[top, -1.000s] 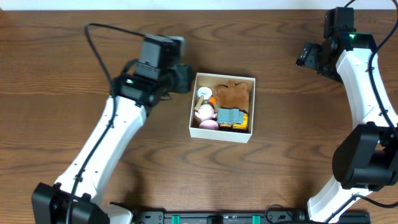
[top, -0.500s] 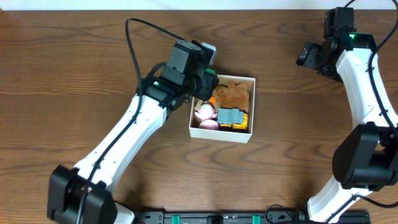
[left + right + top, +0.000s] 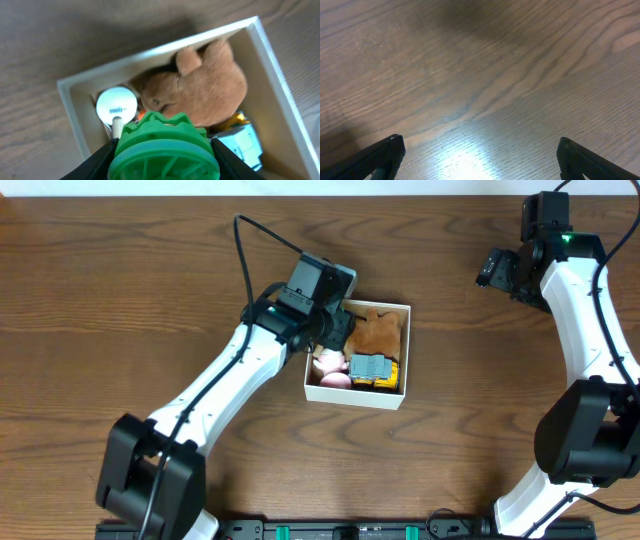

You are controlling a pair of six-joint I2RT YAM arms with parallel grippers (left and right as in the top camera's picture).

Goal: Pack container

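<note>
The white container [image 3: 357,397] sits mid-table, also in the left wrist view [image 3: 70,107]. Inside lie a brown plush bear [image 3: 377,332] [image 3: 210,95], a pink toy [image 3: 328,364], a grey and yellow toy [image 3: 372,369] and a white round toy [image 3: 116,105]. My left gripper [image 3: 335,328] hangs over the container's left part, shut on a green ridged round toy [image 3: 164,150]. My right gripper [image 3: 497,268] is open and empty at the far right, above bare wood [image 3: 480,90].
The table is brown wood [image 3: 120,300]. The left arm [image 3: 230,380] stretches from the front left to the container. The right arm [image 3: 580,310] stands along the right edge. A black rail [image 3: 340,530] runs along the front edge.
My left gripper has moved right, from beside the container's left wall to over its left part, carrying the green toy. The right arm has not moved.
</note>
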